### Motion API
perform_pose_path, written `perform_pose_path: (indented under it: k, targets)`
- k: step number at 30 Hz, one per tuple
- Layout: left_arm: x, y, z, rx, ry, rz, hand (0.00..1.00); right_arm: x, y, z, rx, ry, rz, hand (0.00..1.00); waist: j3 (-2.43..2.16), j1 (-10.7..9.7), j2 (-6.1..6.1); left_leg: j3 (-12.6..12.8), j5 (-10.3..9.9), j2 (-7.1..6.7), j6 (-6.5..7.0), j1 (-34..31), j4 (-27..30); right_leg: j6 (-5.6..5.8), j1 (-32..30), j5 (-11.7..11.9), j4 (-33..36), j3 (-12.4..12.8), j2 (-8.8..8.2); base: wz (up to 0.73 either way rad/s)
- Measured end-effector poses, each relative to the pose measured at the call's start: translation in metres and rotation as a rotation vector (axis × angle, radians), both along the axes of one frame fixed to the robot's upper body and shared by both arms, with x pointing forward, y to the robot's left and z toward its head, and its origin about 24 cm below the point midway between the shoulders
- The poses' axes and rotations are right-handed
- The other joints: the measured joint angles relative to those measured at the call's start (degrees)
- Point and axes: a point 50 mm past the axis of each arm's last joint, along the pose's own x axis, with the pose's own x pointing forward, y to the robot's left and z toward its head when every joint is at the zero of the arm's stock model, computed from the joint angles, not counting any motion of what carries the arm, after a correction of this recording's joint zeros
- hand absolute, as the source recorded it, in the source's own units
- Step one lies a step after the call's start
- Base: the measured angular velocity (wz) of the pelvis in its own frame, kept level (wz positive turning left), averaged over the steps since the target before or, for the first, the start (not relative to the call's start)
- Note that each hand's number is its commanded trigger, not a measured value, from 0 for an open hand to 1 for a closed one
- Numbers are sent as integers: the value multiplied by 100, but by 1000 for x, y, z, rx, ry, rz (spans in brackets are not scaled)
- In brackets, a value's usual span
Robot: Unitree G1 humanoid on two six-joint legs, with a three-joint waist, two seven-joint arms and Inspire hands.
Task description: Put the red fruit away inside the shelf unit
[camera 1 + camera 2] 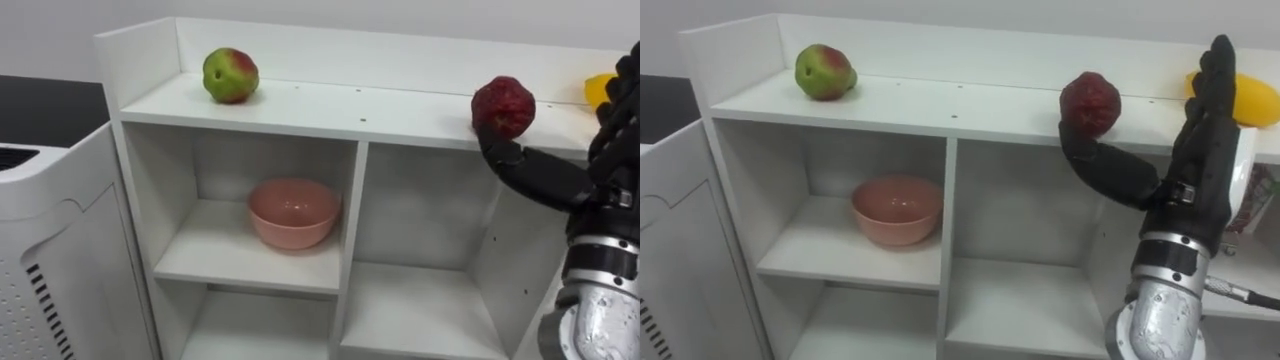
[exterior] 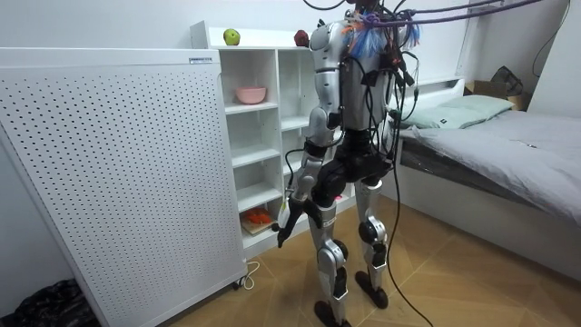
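1. The right hand (image 1: 1197, 165) is up at the right end of the closet (image 1: 950, 210), fingers straight and together. The thumb is spread wide, its tip touching the dark red fruit (image 1: 1090, 103).
2. That fruit is round, deep red and rough-skinned, at the near edge of the top shelf (image 1: 940, 100).
3. A yellow fruit (image 1: 1262, 100) lies right of the fingers, and a green-and-red apple (image 1: 824, 72) sits far left.
4. A pink bowl (image 1: 897, 208) sits in the left compartment below.
5. The left hand (image 2: 283, 225) hangs low.

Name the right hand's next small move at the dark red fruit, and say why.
Probably curl the right hand around the dark red fruit. Its fingers stand straight beside the fruit on the top shelf, with just the thumb at the fruit's front, so nothing looks gripped yet.
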Motion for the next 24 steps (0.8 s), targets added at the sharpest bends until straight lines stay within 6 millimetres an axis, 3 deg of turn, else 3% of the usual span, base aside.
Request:
perform_pose_path:
  k: [10, 12, 18, 19, 20, 21, 22, 24]
  targets:
    - [2, 3, 1, 3, 2, 0, 0, 16, -8, 11, -48, 14, -21, 0, 21, 29, -93, -48, 7, 0, -7, -48, 1, 0, -47, 0, 0, -9, 4, 0]
    - [4, 3, 1, -2, 2, -4, 0, 19, -8, 10, -54, 29, -16, 0, 45, 67, -135, -121, 7, -1, -8, -52, 2, 0, -51, 0, 0, -9, 9, 0]
    - [6, 4, 2, -11, 6, -10, 0, 19, -9, 11, -88, 36, 8, 0, 50, 106, -144, -143, 7, -3, -8, -60, 2, 0, -70, 0, 0, 8, 12, -2]
    - [6, 4, 2, -11, 7, -10, 0, 19, -9, 11, -92, 37, 11, 9, 50, 106, -142, -143, 7, -3, -8, -60, 2, 0, -71, 0, 0, 15, 13, 0]
    - [6, 4, 2, -11, 8, -11, 0, 19, -9, 11, -97, 38, 15, 56, 50, 106, -140, -146, 7, -3, -8, -61, 2, 0, -75, 0, 0, 24, 14, -3]
    - [6, 4, 2, -11, 8, -11, 0, 19, -9, 11, -101, 39, 17, 74, 49, 106, -137, -148, 7, -3, -8, -62, 2, 0, -77, 0, 0, 33, 15, 0]
    - [6, 4, 2, -11, 8, -11, 0, 19, -9, 11, -103, 40, 19, 100, 48, 106, -136, -148, 7, -3, -8, -62, 2, 0, -78, 0, 0, 35, 16, 0]
    - [7, 4, 2, -9, 9, -19, 0, 20, -9, 12, -111, 44, 28, 100, 45, 118, -130, -148, 7, -3, -8, -63, 2, 0, -81, 0, 0, 43, 16, 0]
